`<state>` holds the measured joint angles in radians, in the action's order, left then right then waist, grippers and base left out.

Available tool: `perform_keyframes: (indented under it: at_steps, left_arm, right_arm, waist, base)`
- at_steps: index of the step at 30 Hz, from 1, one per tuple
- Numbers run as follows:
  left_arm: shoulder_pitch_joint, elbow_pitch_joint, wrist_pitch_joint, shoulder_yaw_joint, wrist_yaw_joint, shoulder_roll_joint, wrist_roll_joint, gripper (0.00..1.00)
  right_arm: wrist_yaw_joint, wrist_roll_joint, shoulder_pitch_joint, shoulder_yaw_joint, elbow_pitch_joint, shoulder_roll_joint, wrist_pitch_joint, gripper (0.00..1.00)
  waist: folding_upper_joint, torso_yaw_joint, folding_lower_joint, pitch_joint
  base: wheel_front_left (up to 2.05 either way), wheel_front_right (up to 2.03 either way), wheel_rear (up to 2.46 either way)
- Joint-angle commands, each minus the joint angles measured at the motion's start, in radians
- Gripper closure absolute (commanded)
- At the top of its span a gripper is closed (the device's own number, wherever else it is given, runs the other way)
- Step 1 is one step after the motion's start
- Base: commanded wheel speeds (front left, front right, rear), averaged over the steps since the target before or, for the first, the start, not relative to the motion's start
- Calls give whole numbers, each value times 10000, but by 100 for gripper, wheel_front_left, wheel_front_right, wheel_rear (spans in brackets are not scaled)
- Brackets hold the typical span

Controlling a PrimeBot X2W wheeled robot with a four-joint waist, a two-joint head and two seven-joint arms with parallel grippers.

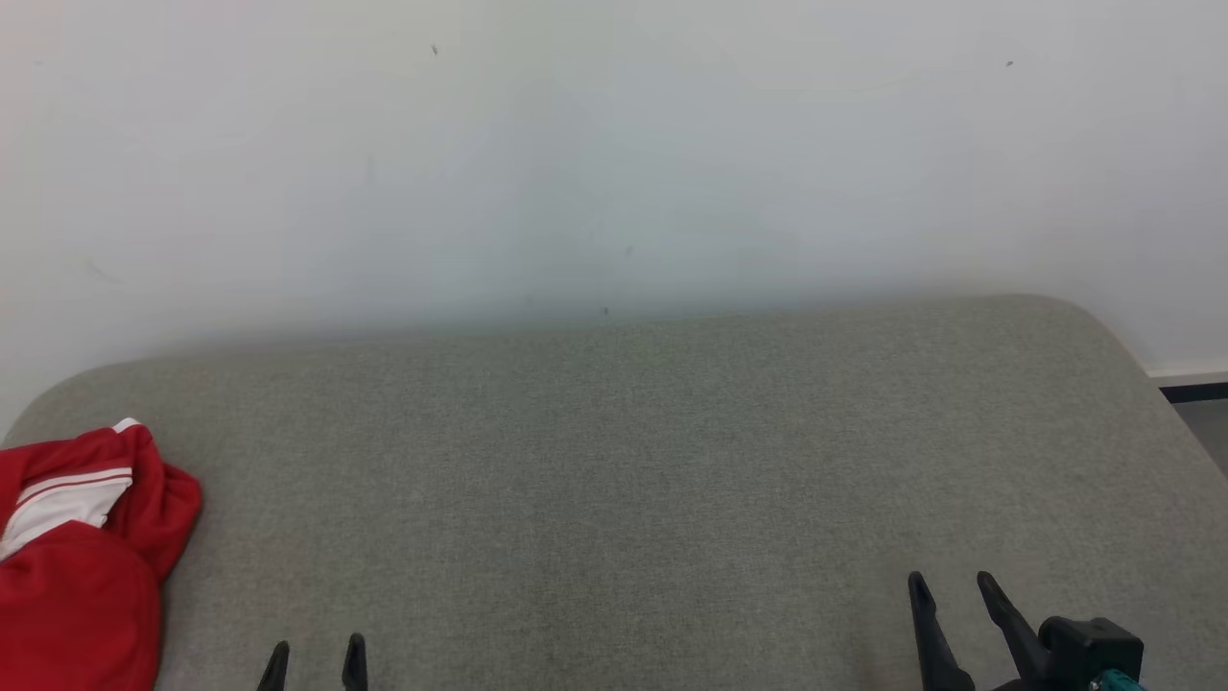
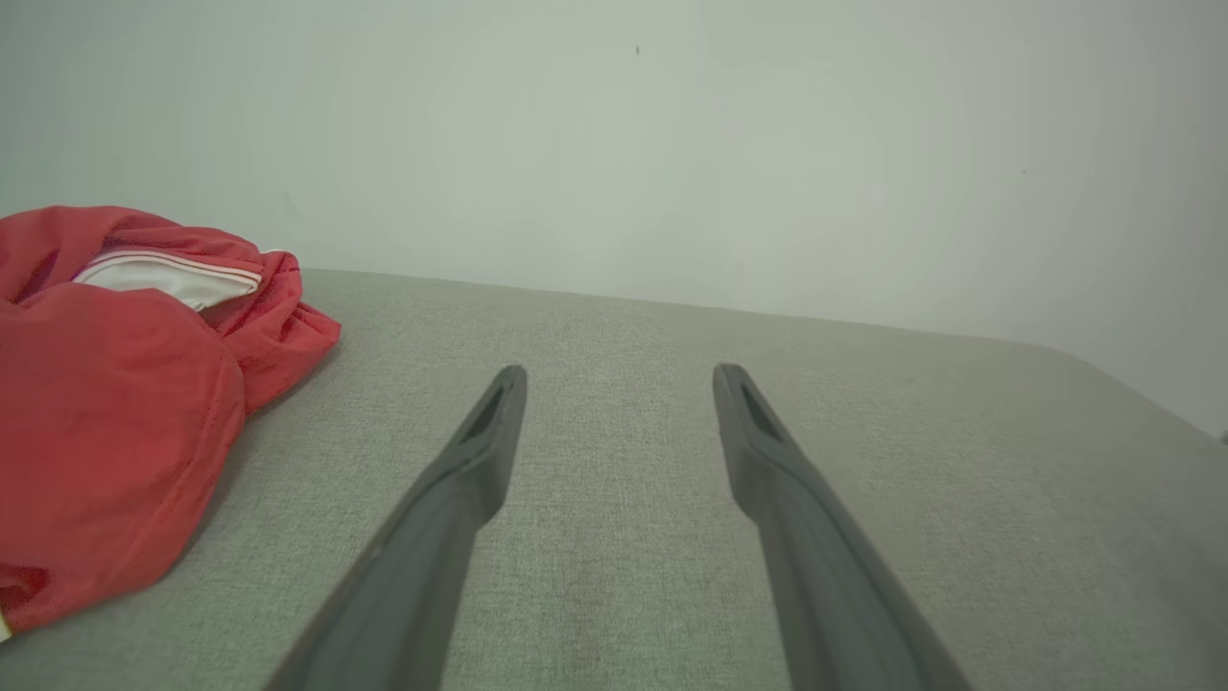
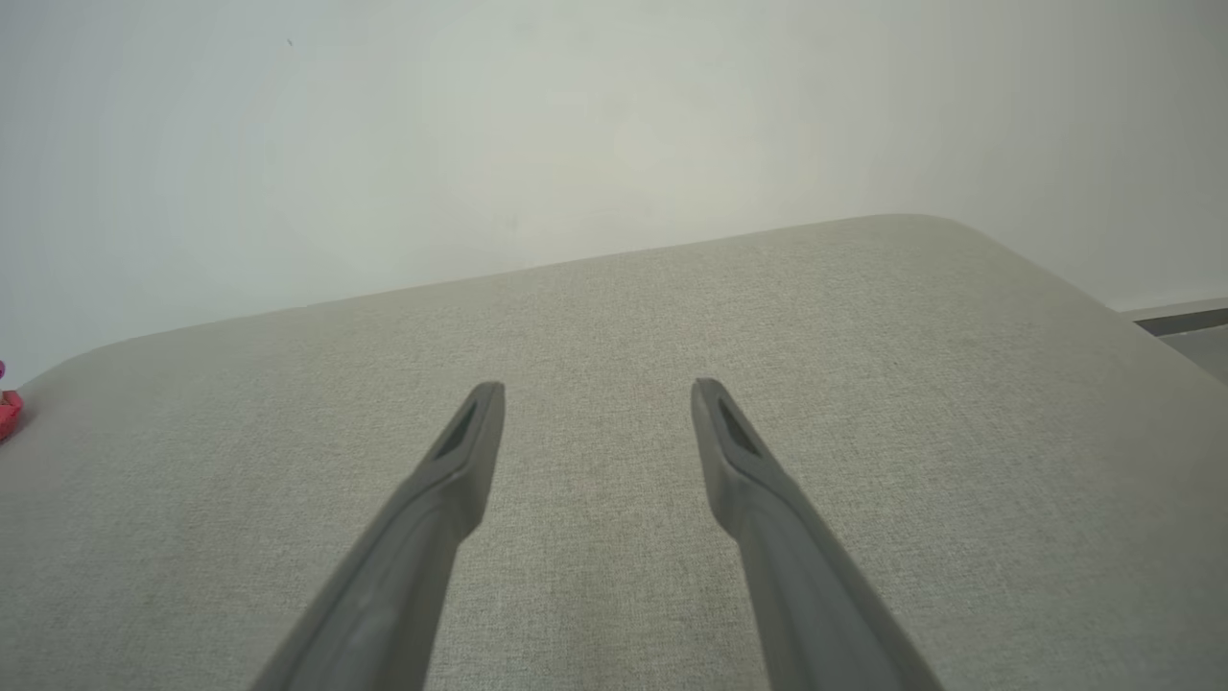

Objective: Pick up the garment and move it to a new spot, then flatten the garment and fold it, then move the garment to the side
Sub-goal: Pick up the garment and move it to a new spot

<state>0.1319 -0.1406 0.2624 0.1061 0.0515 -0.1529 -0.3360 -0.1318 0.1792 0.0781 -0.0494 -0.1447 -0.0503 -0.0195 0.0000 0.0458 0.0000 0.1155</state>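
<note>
Pincer on your left [image 1: 317, 653] stands with its two dark fingers spread wide and nothing between them. The left wrist view [image 2: 622, 374] shows only bare grey cloth in the gap. Your right pincer [image 1: 952, 581] is the same, with its fingers apart and empty over the bench [image 1: 614, 461], as its own wrist view [image 3: 597, 386] confirms. Neither one touches the garment.

The red garment [image 1: 77, 566] lies out to the left of the left pincer, near it but clear of its fingers, at the left end of the bench. It is well apart from the right pincer, whose wrist view catches just a red sliver [image 3: 8, 408] at its far left edge. It sits as a rounded, rumpled mound [image 2: 115, 403] with a white-and-red striped trim showing on top. Part of it runs past the picture edge, so you cannot see its whole outline.

As for progress, the garment is at the side and both pincers are free. That would fit either a finished job or one not yet begun, and the pictures do not settle which. What you can see is no flat, square-edged fold. If this heap is the result, I would judge it a loose one. If not, the pick-up, move, flattening, folding and setting aside all remain, and the open stretch of bench ahead of both pincers gives you room for them.
</note>
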Motion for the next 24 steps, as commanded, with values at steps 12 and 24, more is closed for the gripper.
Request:
perform_keyframes:
  at_steps: [12, 24]
  left_arm:
    - [557, -353, 44, -367, -70, -153, 536, 0]
    - [737, -78, 45, -444, -101, 33, 591, 0]
  right_arm:
    - [21, -11, 374, -238, -124, 1, 333, 0]
    - [21, 249, 303, -111, -289, 1, 190, 0]
  waist:
    - [0, 18, 0, 90]
    - [0, -156, 0, 76]
  base:
    - [0, 0, 0]
    - [0, 0, 0]
